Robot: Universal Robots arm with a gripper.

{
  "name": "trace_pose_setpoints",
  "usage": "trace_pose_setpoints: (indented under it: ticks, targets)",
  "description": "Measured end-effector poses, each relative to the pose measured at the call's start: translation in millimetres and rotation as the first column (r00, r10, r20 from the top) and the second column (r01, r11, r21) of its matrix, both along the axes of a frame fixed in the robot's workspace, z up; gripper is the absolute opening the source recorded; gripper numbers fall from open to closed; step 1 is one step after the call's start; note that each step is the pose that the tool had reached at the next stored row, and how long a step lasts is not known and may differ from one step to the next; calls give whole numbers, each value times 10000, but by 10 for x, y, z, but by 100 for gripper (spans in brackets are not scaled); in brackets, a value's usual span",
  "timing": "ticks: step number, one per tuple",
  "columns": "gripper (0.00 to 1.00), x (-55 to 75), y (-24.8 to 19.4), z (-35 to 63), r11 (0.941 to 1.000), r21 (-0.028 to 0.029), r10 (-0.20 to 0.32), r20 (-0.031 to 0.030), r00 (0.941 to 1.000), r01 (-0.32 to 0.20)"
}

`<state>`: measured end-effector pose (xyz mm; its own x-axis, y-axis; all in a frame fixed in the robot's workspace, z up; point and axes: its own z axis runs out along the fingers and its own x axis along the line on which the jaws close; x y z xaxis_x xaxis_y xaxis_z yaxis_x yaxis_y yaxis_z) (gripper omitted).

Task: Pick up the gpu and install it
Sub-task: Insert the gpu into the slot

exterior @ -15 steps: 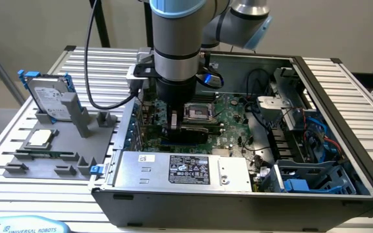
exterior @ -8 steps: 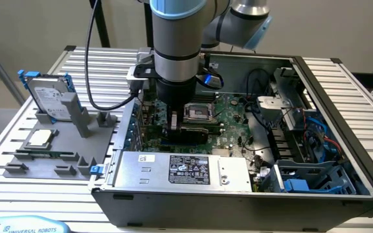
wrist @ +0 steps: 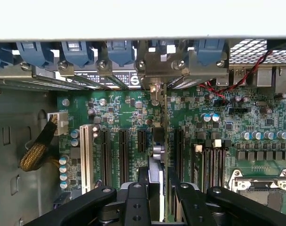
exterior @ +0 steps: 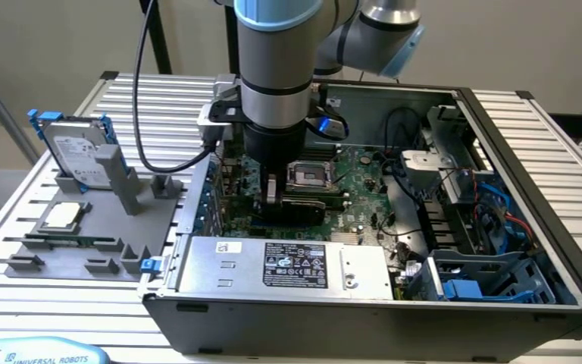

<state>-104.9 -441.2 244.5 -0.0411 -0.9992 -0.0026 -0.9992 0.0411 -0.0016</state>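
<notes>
The gpu stands on edge over the green motherboard inside the open computer case, just in front of the processor socket. My gripper reaches straight down into the case and is shut on the gpu's end towards the exterior view's left. In the wrist view the gpu shows edge-on between my black fingers, running to its silver bracket at the case's rear wall. It sits among the black expansion slots. How deep it sits in a slot is hidden.
A grey fixture at the exterior view's left holds a silver hard drive with blue rails and a square processor chip. The power supply, a blue drive cage and cables crowd the case. A braided cable lies beside the slots.
</notes>
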Motion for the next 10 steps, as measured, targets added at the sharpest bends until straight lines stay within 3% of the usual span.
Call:
trace_pose_setpoints:
  ticks: [5,6,10]
  targets:
    - [34,0,1,-1,10000,5,-2,2,10000,2]
    - [41,0,0,5,10000,-1,-1,-1,10000,1]
    - [41,1,0,93,10000,1,0,0,10000,0]
